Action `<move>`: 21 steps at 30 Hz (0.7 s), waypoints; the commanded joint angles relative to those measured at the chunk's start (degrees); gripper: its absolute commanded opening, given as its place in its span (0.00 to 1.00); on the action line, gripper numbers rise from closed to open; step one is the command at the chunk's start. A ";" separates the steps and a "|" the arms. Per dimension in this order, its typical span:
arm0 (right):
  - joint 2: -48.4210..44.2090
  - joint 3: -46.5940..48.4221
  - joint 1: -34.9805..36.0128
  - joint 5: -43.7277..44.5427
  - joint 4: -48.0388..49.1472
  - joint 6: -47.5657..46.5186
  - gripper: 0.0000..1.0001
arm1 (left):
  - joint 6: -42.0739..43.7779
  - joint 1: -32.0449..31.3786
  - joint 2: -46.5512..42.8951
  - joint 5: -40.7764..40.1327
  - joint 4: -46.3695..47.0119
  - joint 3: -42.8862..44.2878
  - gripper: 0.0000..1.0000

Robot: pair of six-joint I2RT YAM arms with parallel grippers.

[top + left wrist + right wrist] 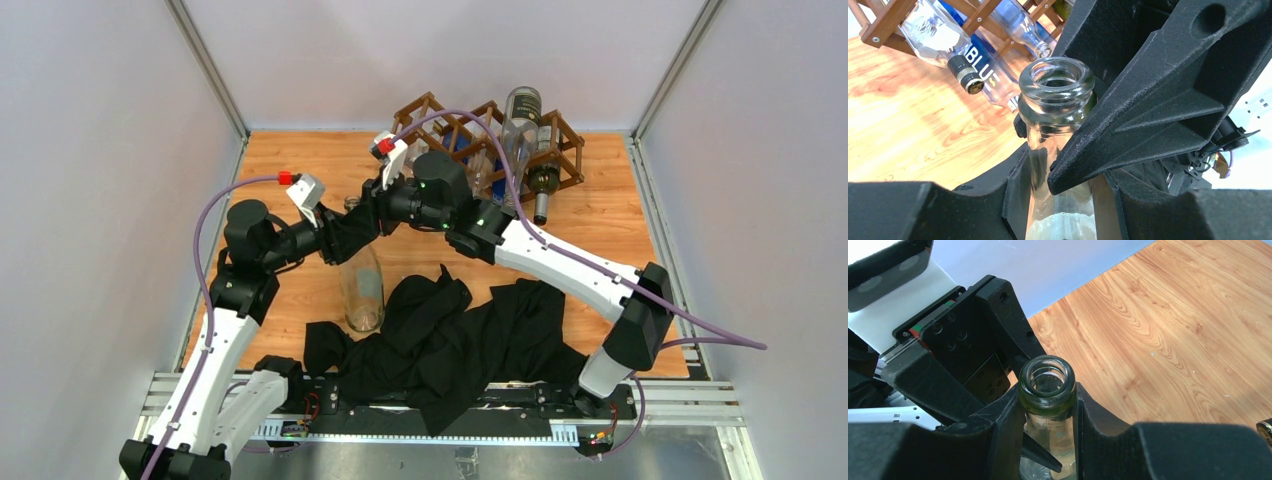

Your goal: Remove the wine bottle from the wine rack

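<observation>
While the clear glass wine bottle (362, 290) is held in the air above the wooden counter (620, 230), well apart from the dark brown lattice wine rack (568, 135), right gripper (1048, 410) clamps its neck. Left gripper (1060, 200) sits narrow around the neck just below; cannot tell if it grips.

**Occlusions and cut-offs**

Top view:
- The wine bottle (363, 285) has its neck buried where the two arms meet, centre-left.
- The wine rack (562, 140) has its left cells masked by the right arm's wrist, so the bottle count is unclear.
- A black cloth (450, 340) covers the table (600, 230) edge at lower centre.

Left wrist view:
- The bottle body is cut by the bottom edge.
- A finger (1148, 100) of the right tool (1048, 405) hides the right side of the neck.
- The rack is clipped at upper left.
- The blue bottle (985, 72) label is only partly readable.

Right wrist view:
- The bottle body is cut by the bottom edge.
- A dark object (1266, 429) at the right edge is too clipped to identify.
</observation>
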 commanded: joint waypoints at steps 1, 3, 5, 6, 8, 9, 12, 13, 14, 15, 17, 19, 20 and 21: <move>-3.91 1.25 0.61 -3.33 10.73 1.78 0.14 | -1.17 -0.44 0.92 0.74 -0.39 0.90 0.00; -3.89 2.01 0.58 -4.20 8.77 2.06 0.30 | 0.33 -0.39 1.77 0.26 -0.81 1.92 0.00; -4.23 1.97 0.52 -4.59 7.40 2.23 0.47 | 2.02 -0.35 2.74 -0.65 -1.04 3.06 0.00; -4.63 1.40 0.44 -4.49 7.21 2.45 0.56 | 3.15 -0.35 3.18 -1.42 -1.17 3.70 0.00; -5.82 -0.18 0.13 -4.18 7.34 2.99 0.68 | 5.88 -0.35 3.93 -3.71 -1.23 4.94 0.00; -6.61 -0.96 -0.03 -3.98 7.45 3.17 0.72 | 7.20 -0.35 4.61 -5.01 -1.23 5.60 0.00; -7.86 -2.68 -0.72 -3.68 7.38 3.89 0.81 | 9.50 -0.22 5.54 -8.35 0.27 7.40 0.00; -8.23 -2.95 -0.99 -3.71 7.09 4.06 0.83 | 9.59 -0.19 5.74 -8.68 1.00 7.71 0.00; -8.53 -3.30 -1.25 -3.65 6.90 4.48 0.86 | 9.73 -0.09 6.06 -8.81 1.58 8.17 0.00; -9.07 -3.77 -1.45 -3.47 6.84 4.62 0.87 | 9.99 -0.04 6.45 -8.98 1.93 8.73 0.00; -10.40 -4.90 -1.76 -2.51 6.84 4.61 0.87 | 10.76 0.19 7.60 -9.49 2.39 10.43 0.00; -12.00 -6.18 -2.02 -1.04 6.83 4.20 0.88 | 12.10 0.70 9.37 -10.14 2.71 12.67 0.00; -12.93 -6.84 -2.08 0.02 6.76 3.81 0.88 | 13.14 1.01 10.15 -10.51 2.80 14.00 0.00; -13.82 -7.47 -2.19 0.98 6.60 3.45 0.88 | 14.40 1.25 11.79 -11.16 2.59 15.66 0.00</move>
